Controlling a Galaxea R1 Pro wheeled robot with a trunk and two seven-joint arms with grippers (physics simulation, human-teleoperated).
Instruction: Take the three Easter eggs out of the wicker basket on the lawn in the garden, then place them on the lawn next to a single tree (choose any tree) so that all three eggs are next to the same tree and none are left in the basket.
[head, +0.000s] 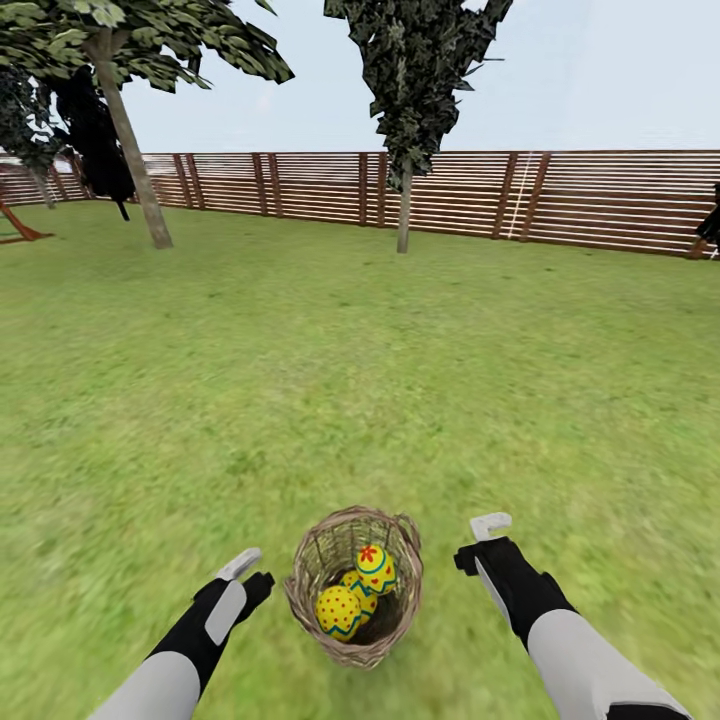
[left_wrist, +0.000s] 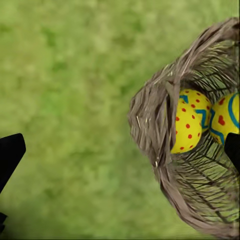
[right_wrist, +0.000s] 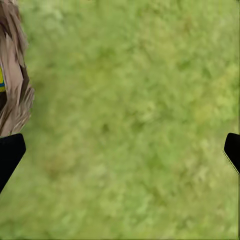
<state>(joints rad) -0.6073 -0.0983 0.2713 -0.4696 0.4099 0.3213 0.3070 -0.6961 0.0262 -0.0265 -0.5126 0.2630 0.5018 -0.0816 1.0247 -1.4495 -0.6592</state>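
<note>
The head view is taking in the fence (head: 600, 200) and a tree (head: 130, 140) far across the lawn (head: 300, 380), while the left wrist view is showing eggs (left_wrist: 187, 127) close up inside the basket (head: 353, 585). The basket is sitting between the left end effector (head: 245, 575) and right end effector (head: 485, 540), both spread wide and gripping nothing.

Yellow red-dotted eggs (head: 356, 592); brown-grey basket (head: 400, 610)

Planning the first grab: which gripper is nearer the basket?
Left. The left gripper hangs beside the basket on its left; the right gripper hangs a little further off on its right.
</note>
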